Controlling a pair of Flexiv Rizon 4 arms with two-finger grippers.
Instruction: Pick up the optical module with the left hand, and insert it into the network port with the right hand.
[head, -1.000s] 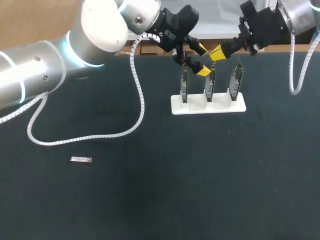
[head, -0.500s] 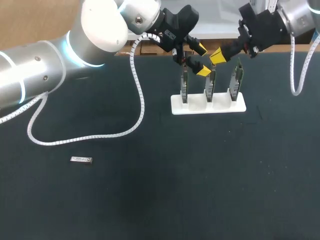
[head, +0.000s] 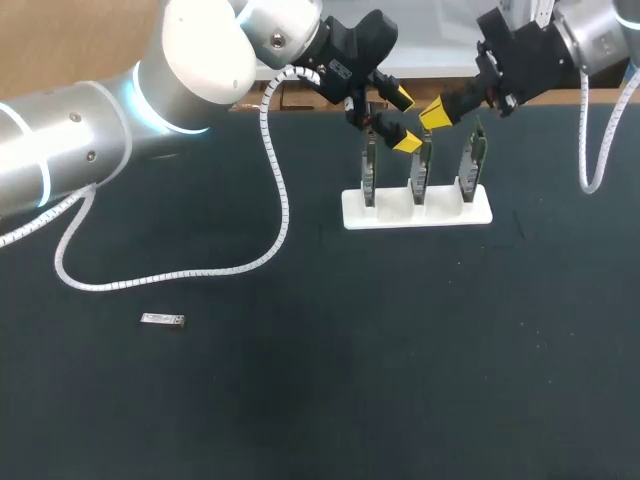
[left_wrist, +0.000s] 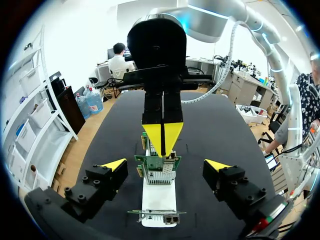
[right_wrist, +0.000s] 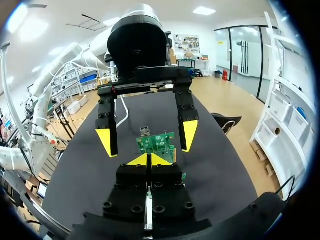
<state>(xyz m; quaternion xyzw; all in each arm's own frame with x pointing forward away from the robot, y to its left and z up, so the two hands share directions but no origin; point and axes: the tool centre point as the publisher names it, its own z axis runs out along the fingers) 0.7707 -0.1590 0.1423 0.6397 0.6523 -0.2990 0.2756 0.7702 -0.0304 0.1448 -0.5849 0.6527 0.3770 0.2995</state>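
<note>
The module (head: 162, 320) lay flat on the desk (head: 400, 380), long axis crosswise, well apart from your left fingers (head: 406, 142) (spread, empty, marginally nearer); your right fingers (head: 433, 110) were pinched together.

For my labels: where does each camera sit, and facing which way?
Head view: above, behind; looks down on the table; left arm, right arm show.
Left wrist view: on left arm; faces circuit cards; open left pincer shows.
Right wrist view: on right arm; faces them oppositely; shut right pincer shows.
Wrist views share the cards.
</note>
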